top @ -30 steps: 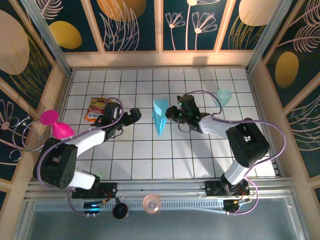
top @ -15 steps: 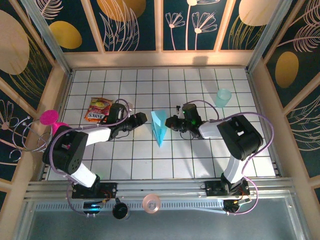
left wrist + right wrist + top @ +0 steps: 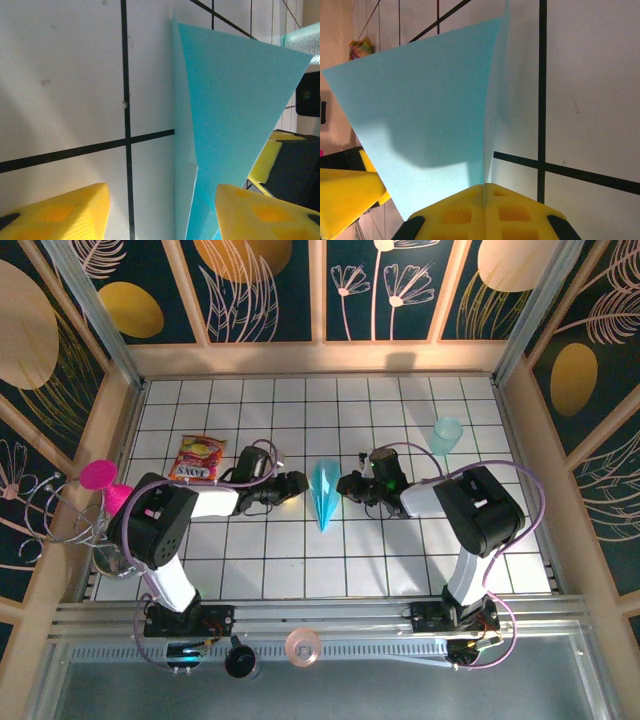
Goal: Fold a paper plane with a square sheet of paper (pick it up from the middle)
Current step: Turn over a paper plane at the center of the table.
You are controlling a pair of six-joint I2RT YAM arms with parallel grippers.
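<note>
- The paper plane (image 3: 322, 495) sits near the middle of the white tiled table (image 3: 400, 560), between the two grippers, its point toward the arm bases.
- The right gripper (image 3: 346, 485) pinches the plane's folded edge, its yellow fingers (image 3: 520, 215) pressed together on it.
- The left gripper (image 3: 299, 483) is spread, with a wing between its fingers (image 3: 65, 210), unclamped.
- A pale-teal cup (image 3: 447, 435) stands well apart.

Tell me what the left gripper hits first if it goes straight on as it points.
The folded blue paper, standing just ahead of the open left gripper; in the wrist view its edge looks roughly level with the fingertips. Behind it is the right gripper, shut on the same paper.
</note>
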